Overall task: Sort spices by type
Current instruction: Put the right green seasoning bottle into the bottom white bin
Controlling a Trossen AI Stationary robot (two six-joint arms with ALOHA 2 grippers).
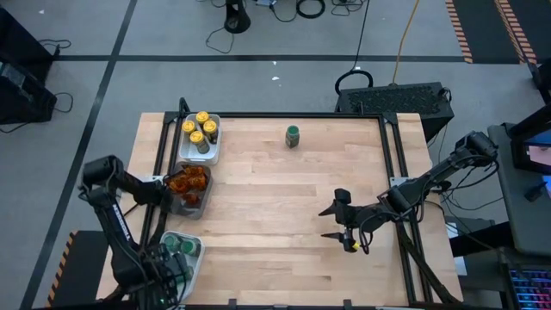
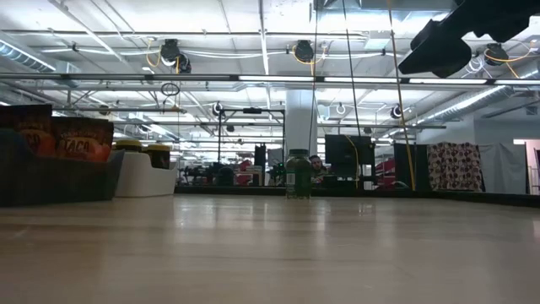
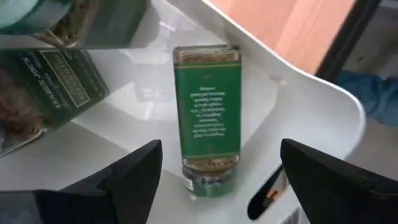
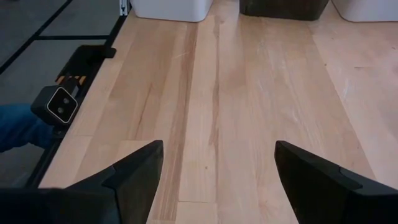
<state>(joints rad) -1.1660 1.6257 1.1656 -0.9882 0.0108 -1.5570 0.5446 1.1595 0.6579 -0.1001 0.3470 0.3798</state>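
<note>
In the left wrist view my left gripper (image 3: 217,180) points down, open, into the near-left white tray (image 1: 195,258). A green-labelled jar (image 3: 207,112) lies on its side on the tray floor between the fingers, which stand clear of it. Two other green jars are beside it. Yellow-lidded jars (image 1: 200,131) stand in the far-left white tray. Orange-brown packets (image 1: 188,181) fill the dark tray (image 1: 195,201). One green-lidded jar (image 1: 293,135) stands upright alone on the table at the far middle. My right gripper (image 1: 340,222) hangs open over bare wood, right of centre.
The three trays line the table's left edge. A black frame rail (image 1: 392,164) runs along the right edge. Bare wood (image 1: 275,215) stretches between the trays and my right arm. A small camera block (image 4: 60,104) sits just off the table's edge.
</note>
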